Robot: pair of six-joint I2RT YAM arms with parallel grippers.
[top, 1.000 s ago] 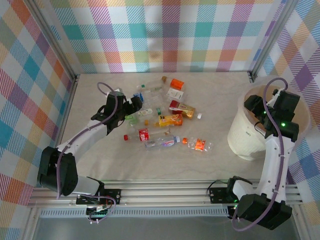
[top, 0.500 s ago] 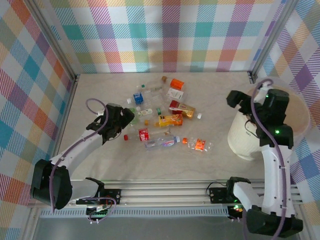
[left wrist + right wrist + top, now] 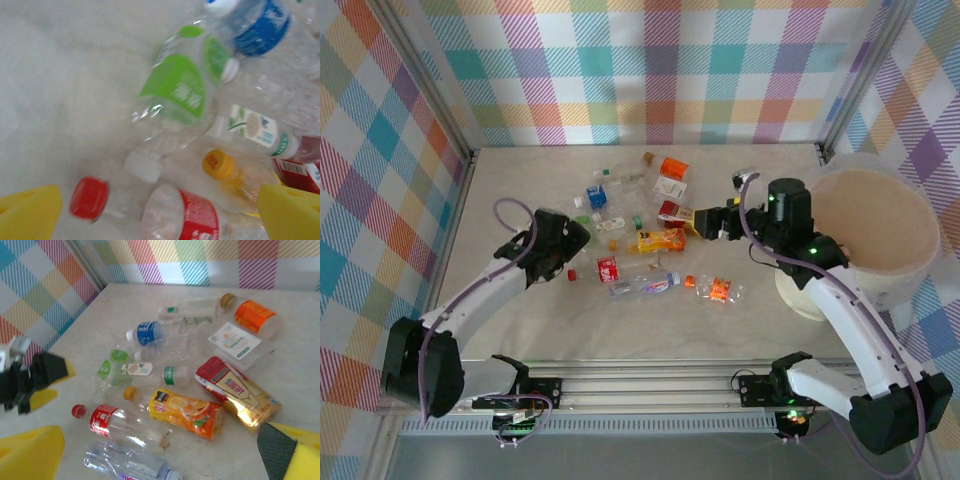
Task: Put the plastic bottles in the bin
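R gripper (image 3: 708, 222) jaws wide, empty, has swung off the bin (image 3: 798, 285) to the red-gold pack (image 3: 682, 215). L gripper (image 3: 578, 236) also wide, has come down, low over green-label bottle (image 3: 177, 90). All plastic bottles (image 3: 642, 240) lie mid-table (image 3: 520, 330).

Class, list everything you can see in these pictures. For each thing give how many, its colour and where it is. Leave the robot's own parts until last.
bottles: about a dozen, clear and crushed, with red, orange, green, blue or white labels, scattered mid-table
bin: one, cream-white with a beige inside, right side of the table
table: one, pale marbled, under everything
walls: three, many-coloured plaid, around the table
left gripper: one, black with yellow pads, open, at the pile's left edge
right gripper: one, black with yellow pads, open, between the pile and the bin
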